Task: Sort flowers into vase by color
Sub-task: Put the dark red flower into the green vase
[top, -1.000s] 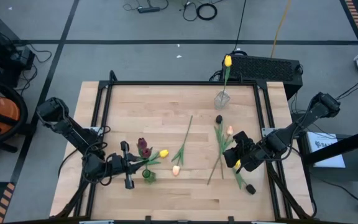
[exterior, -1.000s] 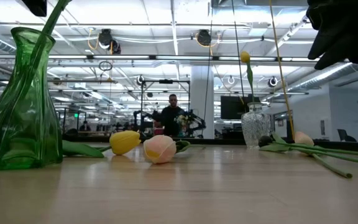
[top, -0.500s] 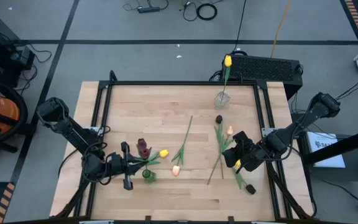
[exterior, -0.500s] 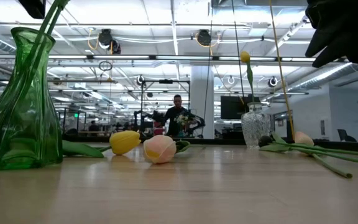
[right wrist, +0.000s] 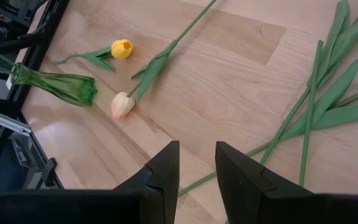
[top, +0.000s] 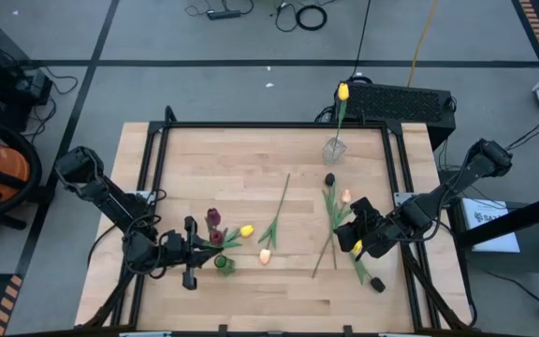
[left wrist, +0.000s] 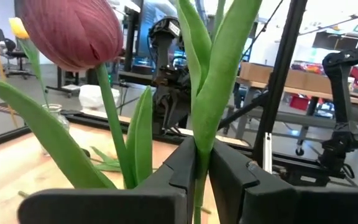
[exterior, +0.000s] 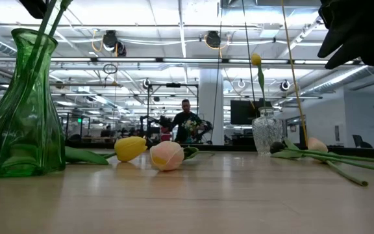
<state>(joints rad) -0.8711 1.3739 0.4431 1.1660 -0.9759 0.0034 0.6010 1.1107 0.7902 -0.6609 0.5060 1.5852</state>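
The dark red tulip (top: 213,217) stands upright over the green vase (top: 221,265), near the front left of the tabletop (top: 251,159). Its stem is pinched between the fingers of the left hand (left wrist: 201,171), as the left wrist view shows; in the low view stems run down into the vase's neck. Whether the stem end has reached the bottom of the vase I cannot tell.

Just beside the vase lie a yellow tulip (top: 246,230) and a peach tulip (top: 265,256), whose long stem runs away toward the far side. At the far edge a clear vase (top: 334,150) holds one upright yellow flower (top: 342,92). To the right, several more tulips lie in a loose bunch with stems crossing: a near-black head (top: 329,179) and a peach one (top: 346,197) among them.

The right hand (top: 361,227) hovers over that bunch, its fingers slightly apart and holding nothing.

The step in hand looks like seating the dark red tulip in the green vase. The next move likely calls for lowering the stem fully, then opening the fingers without tipping the vase.
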